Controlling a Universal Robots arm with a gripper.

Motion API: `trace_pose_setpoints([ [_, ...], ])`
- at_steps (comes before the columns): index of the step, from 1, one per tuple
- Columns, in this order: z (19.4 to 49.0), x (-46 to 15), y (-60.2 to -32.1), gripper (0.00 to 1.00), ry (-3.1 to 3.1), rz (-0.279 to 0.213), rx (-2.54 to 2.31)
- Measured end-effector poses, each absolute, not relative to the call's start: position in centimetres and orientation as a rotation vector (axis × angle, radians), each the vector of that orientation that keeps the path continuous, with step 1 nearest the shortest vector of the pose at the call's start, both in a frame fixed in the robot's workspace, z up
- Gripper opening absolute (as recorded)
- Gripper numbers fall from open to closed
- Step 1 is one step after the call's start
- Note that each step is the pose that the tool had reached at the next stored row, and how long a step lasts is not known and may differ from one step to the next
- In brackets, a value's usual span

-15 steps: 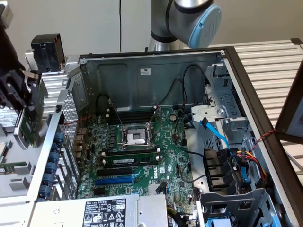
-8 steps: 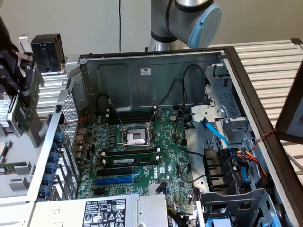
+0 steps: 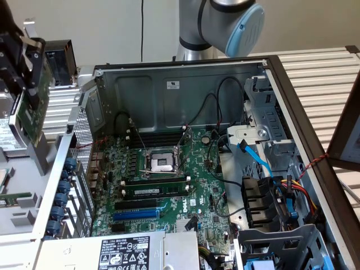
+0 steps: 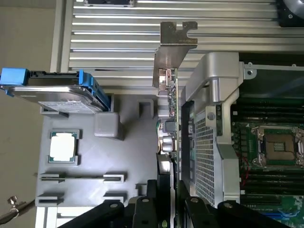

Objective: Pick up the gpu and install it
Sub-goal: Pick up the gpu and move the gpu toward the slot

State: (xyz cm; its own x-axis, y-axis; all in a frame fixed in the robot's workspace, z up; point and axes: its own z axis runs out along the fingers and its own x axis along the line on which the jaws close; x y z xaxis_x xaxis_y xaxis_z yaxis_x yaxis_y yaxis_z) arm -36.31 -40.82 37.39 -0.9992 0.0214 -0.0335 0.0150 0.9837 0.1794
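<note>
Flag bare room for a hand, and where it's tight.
Free: grey tray between processor chip and the held graphics card; motherboard beside the blue slot, toward the exterior view's right. Crowded: cables by the drive cage.

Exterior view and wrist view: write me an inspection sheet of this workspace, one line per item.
Surface: slatted metal table carrying an open computer case and a grey parts tray.
Job's things: gpu held in the air outside the case, at the exterior view's left; the motherboard has its blue expansion slot empty.
Clutter: hard drive with blue rails and a processor on the tray.
Fingers: fingers shut on the gpu.
Cables: blue data cable and coloured wires inside the case.
Surroundings: robot arm behind the case; wall beyond.
</note>
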Motion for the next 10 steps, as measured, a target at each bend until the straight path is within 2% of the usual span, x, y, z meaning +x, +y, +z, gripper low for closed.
trace_pose_setpoints([
  [10, 41.9, -32.5, -42.3, 0.27, 3.099, 0.281, 0.029],
])
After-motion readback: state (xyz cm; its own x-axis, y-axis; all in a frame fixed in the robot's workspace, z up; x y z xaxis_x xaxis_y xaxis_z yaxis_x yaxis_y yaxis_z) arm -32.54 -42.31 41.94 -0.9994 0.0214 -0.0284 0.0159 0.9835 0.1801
